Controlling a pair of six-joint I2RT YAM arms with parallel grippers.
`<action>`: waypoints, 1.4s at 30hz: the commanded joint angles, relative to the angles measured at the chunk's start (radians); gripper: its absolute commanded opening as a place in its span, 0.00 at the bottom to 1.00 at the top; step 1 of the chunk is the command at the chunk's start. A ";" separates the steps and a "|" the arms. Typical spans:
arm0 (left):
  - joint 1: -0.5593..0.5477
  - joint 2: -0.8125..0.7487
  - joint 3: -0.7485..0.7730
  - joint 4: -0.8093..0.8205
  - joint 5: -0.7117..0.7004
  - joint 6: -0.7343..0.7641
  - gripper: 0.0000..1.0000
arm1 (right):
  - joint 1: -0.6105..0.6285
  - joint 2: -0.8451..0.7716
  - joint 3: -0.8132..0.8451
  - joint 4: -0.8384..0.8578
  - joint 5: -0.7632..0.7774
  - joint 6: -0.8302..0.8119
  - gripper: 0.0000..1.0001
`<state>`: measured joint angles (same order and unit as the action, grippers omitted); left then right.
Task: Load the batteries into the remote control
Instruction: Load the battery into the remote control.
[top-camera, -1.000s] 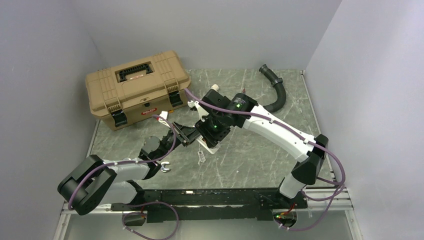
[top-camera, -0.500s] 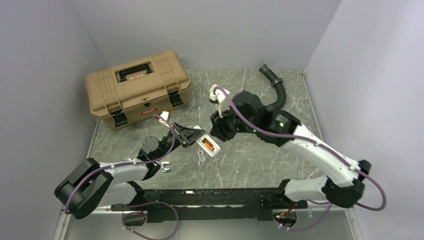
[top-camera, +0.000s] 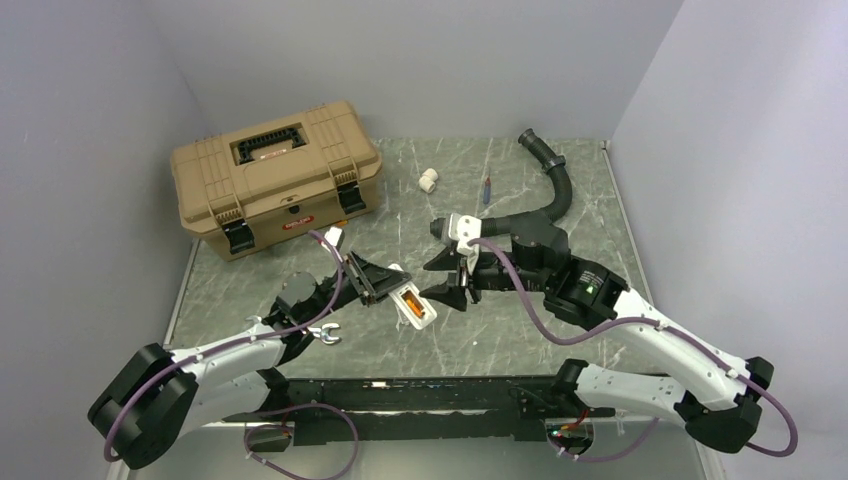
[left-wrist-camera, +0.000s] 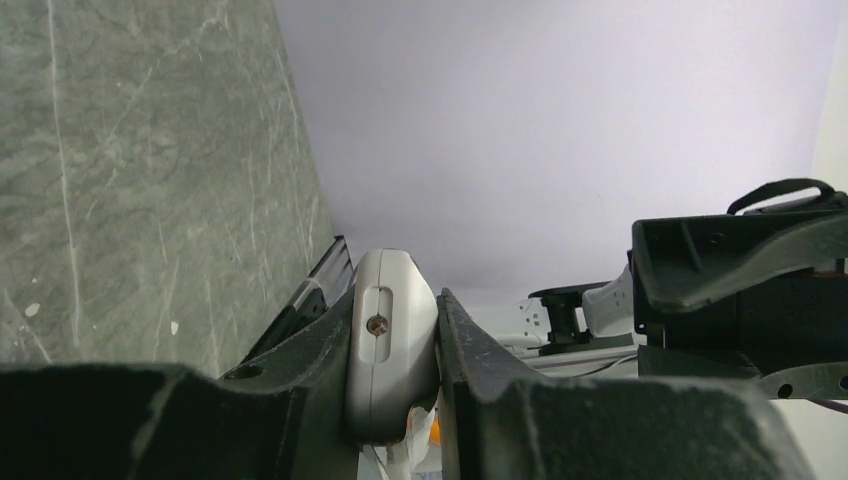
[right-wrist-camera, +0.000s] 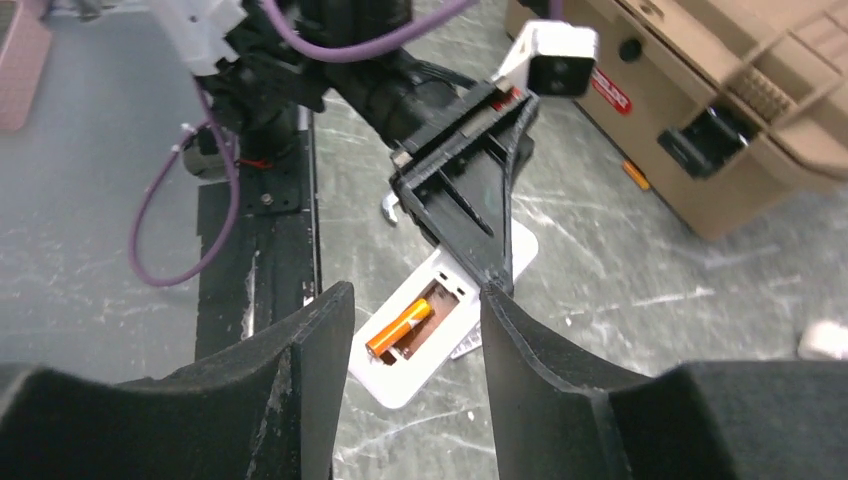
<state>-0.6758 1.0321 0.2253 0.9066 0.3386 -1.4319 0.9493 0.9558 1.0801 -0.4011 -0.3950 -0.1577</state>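
Right gripper (top-camera: 440, 265) raised and turned, jaws apart, empty. Left gripper (top-camera: 372, 280) clamped remote control (top-camera: 415, 308) mid-frame; one battery (right-wrist-camera: 400, 327) sat inside it.

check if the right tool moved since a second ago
Yes. The right tool has risen and turned, uncovering the remote control.

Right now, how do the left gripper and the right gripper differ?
The left gripper is shut on the remote control, a battery showing in its open recess; the right gripper holds nothing. The left gripper's jaws clamp close together; the right gripper's stand apart, facing the remote control. Both are black two-finger grippers.
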 joint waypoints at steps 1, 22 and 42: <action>-0.004 0.011 0.040 0.058 0.071 -0.024 0.00 | -0.057 0.008 0.001 0.090 -0.315 -0.118 0.51; -0.005 0.003 0.044 0.097 0.137 -0.022 0.00 | -0.128 0.015 -0.231 0.211 -0.670 -0.255 0.46; -0.004 -0.001 0.034 0.124 0.145 -0.019 0.00 | -0.150 0.117 -0.220 0.241 -0.749 -0.284 0.47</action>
<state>-0.6758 1.0378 0.2291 0.9474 0.4679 -1.4456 0.8070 1.0687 0.8402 -0.2077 -1.0863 -0.4046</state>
